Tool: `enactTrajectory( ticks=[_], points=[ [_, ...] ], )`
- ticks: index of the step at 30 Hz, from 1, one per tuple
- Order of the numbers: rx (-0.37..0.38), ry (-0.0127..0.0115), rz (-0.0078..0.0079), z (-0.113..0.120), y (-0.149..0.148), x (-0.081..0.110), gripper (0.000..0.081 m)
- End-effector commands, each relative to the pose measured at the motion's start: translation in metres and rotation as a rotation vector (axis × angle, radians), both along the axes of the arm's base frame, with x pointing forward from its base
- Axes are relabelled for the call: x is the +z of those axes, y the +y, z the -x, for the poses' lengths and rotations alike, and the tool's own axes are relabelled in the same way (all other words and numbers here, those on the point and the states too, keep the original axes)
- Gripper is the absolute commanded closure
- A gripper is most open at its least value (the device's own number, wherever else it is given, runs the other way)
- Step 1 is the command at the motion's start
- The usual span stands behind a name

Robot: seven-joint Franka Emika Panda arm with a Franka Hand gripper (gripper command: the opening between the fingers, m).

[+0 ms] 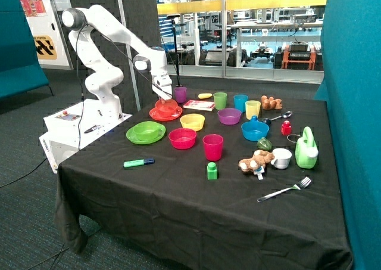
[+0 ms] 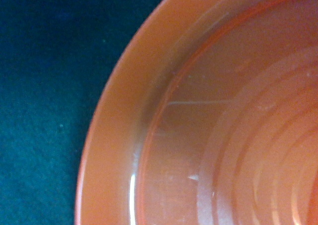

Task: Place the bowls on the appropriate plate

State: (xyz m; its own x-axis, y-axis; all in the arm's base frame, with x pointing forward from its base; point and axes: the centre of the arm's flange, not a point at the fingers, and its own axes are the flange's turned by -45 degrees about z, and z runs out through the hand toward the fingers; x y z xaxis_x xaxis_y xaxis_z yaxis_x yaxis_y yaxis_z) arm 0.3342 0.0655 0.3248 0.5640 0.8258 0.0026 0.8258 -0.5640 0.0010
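The lime green bowl (image 1: 149, 129) sits on a lime green plate (image 1: 133, 137) near the table's edge on the robot's side. The orange-red bowl (image 1: 167, 107) sits on an orange-red plate (image 1: 156, 114) behind it. My gripper (image 1: 165, 96) is right over the orange-red bowl, at its rim; I cannot tell whether it holds it. In the wrist view, shiny orange-red plastic with a broad rim (image 2: 107, 150) and ringed inside fills most of the picture above the black cloth (image 2: 44, 86). I cannot tell bowl from plate there.
Pink (image 1: 182, 138), yellow (image 1: 192, 121), purple (image 1: 229, 115) and blue (image 1: 255, 130) bowls stand mid-table. A purple cup (image 1: 180, 94) stands just behind my gripper and a pink cup (image 1: 212, 146) in front. A marker (image 1: 139, 162), green block (image 1: 212, 171) and fork (image 1: 286, 190) lie near the front.
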Motion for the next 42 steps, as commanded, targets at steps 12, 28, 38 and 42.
enactTrajectory(
  ticks=[12,28,38,42],
  points=[
    [-0.007,0.0023,0.0016,-0.003,-0.001,-0.002,0.0000],
    [-0.087,0.0024,0.0015,-0.012,-0.006,-0.003,0.0000],
    [-0.088,0.0024,0.0015,-0.014,-0.010,0.007,0.0000],
    [-0.089,0.0024,0.0015,-0.018,-0.014,0.016,0.0028]
  ],
)
